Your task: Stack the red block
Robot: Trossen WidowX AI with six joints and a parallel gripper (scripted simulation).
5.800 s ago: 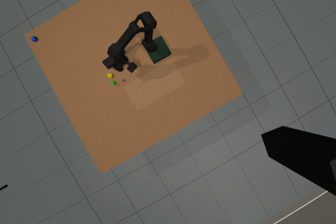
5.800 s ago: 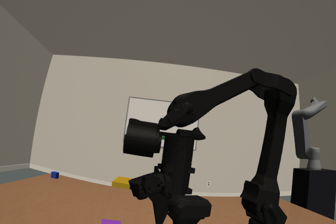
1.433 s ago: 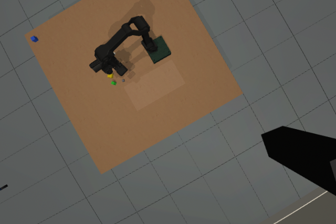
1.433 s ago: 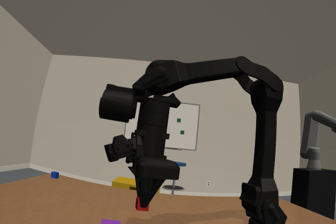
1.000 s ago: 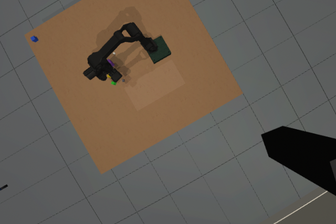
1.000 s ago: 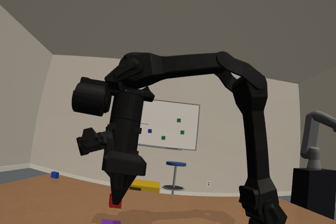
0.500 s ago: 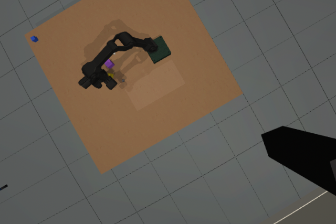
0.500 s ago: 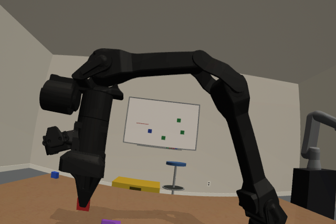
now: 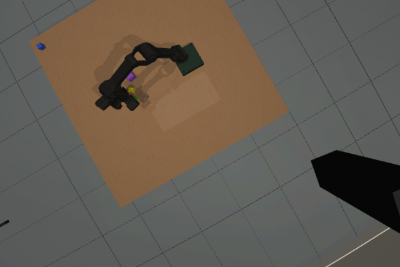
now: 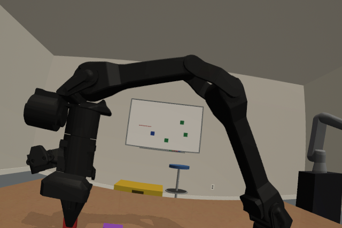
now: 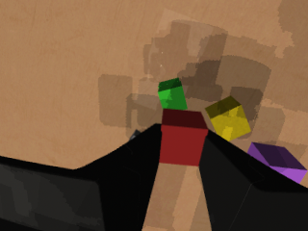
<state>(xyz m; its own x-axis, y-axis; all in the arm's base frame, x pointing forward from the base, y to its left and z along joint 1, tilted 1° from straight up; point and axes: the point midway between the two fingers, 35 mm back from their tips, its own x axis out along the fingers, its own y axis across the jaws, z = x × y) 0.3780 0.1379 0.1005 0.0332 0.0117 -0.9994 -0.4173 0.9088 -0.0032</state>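
Observation:
My gripper (image 10: 70,223) (image 11: 180,133) points down and is shut on the red block (image 10: 64,223) (image 11: 181,145), one finger on each side of it. The green tower (image 9: 137,98) (image 11: 173,98) stands on the brown surface. In the wrist view it shows just past the red block's far edge, a little to the left, so the red block is not seen centred over it. The height gap between them cannot be told. In the top view the arm hides the red block and part of the tower; the exterior view does not show the tower.
A yellow block (image 9: 131,89) (image 11: 229,121) is close beside the tower, with a purple block (image 9: 130,76) (image 10: 113,225) (image 11: 275,161) beyond it. A small grey cube (image 9: 146,95) is on the tower's other side. A blue block (image 9: 40,46) lies at the far corner.

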